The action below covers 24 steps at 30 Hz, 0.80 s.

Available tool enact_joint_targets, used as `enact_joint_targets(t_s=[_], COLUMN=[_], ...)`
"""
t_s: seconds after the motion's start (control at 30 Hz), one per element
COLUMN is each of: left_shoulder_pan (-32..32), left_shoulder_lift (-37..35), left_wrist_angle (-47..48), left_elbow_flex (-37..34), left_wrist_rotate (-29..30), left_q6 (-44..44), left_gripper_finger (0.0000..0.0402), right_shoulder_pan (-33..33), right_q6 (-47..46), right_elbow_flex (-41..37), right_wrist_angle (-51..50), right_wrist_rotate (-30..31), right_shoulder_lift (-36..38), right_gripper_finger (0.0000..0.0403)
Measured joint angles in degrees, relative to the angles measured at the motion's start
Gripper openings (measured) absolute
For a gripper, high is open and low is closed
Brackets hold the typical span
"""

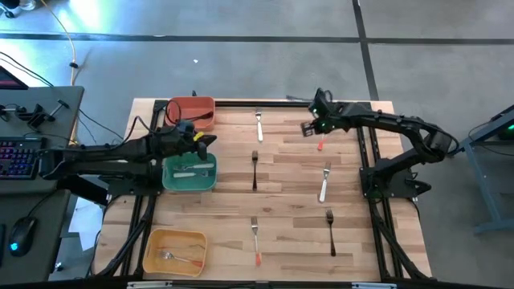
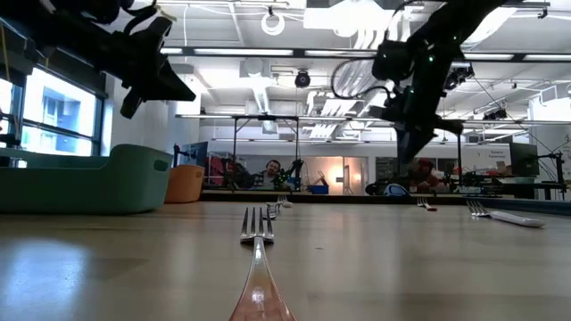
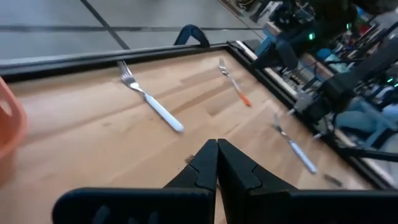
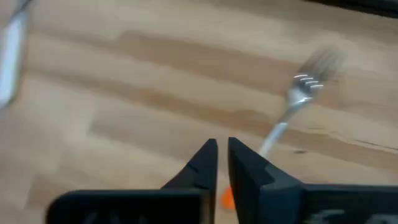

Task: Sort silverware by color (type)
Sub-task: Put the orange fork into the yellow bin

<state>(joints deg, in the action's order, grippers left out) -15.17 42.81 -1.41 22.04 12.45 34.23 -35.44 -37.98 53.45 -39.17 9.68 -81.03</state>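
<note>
Orange-handled fork (image 4: pixel 292 106) just beyond right tool (image 4: pixel 222 163)

My left gripper (image 1: pixel 210 141) hangs shut at the table's left — my right gripper (image 1: pixel 307 128), far right, fingers slightly parted.

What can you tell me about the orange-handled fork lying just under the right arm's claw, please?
The orange-handled fork is small, with a shiny silver head and neck and an orange grip that looks like plastic. It lies flat on the wooden table near the far right corner, alone, with no other cutlery touching it. The right claw hangs over it, fingers only a sliver apart; in the right wrist view the orange grip sits just under the fingertips, with nothing gripped.
</note>
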Motion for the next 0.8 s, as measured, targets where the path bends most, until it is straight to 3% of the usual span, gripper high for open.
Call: enact_joint_targets(t_s=[0.33,0.5,0.8], left_shoulder_pan=[-5.8,-10.1,-15.1], left_shoulder_lift=[0.0,0.0,0.0], left_wrist_angle=[0.5,0.5,-0.1], left_elbow_flex=[0.0,0.0,0.0], left_wrist_rotate=[-4.0,-4.9,-6.2], left_q6=[-8.5,-9.9,-8.6], left_gripper_finger=[0.0,0.0,0.0], right_shoulder_pan=[-14.7,-16.7,-16.7], right_q6=[0.6,0.8,2.0], right_elbow_flex=[0.0,0.0,-0.1], right_wrist_angle=[-0.7,-0.8,4.3], right_wrist_rotate=[-0.4,-0.9,-6.1], right_shoulder_lift=[0.0,-2.5,-15.0], right_gripper_finger=[0.0141,0.0148,0.0148])
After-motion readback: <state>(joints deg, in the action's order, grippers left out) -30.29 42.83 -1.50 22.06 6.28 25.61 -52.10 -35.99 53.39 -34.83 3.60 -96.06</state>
